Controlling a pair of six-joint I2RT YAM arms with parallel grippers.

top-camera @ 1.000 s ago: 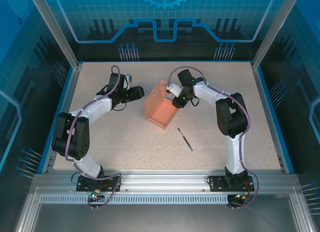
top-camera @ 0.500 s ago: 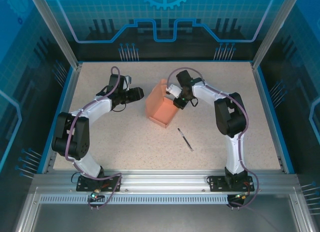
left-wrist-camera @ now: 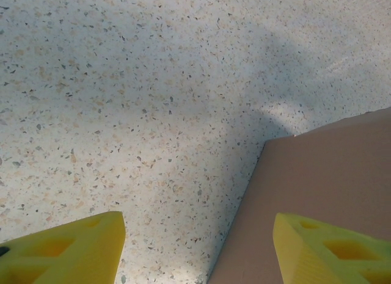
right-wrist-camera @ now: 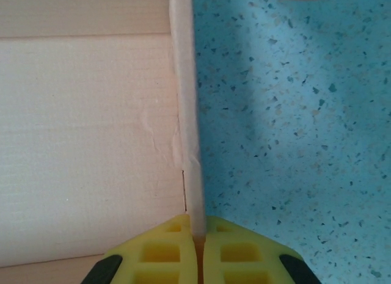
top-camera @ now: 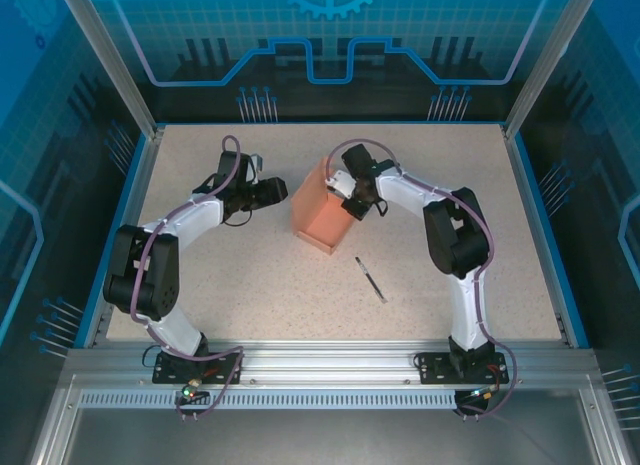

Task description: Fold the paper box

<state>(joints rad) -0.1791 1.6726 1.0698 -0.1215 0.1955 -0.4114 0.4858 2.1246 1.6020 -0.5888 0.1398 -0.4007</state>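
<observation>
**Right gripper (right-wrist-camera: 197, 230) pinches paper box (top-camera: 320, 217), left gripper (left-wrist-camera: 198, 226) open**

The salmon-pink paper box stands partly formed near the middle of the table (top-camera: 250, 275), a bit toward the far edge. The right gripper is clenched on a thin cardboard edge at the box's right side. The left gripper is released with fingers spread, just beside the box's left side, one finger over a pink panel. A dark pen (top-camera: 370, 279) lies apart from the box, toward the near edge and right of centre

The speckled beige tabletop (top-camera: 250, 285) carries a pink paper box (top-camera: 318, 217) standing near its middle. A thin dark stick (top-camera: 370, 279) lies near it, toward the front edge.
</observation>
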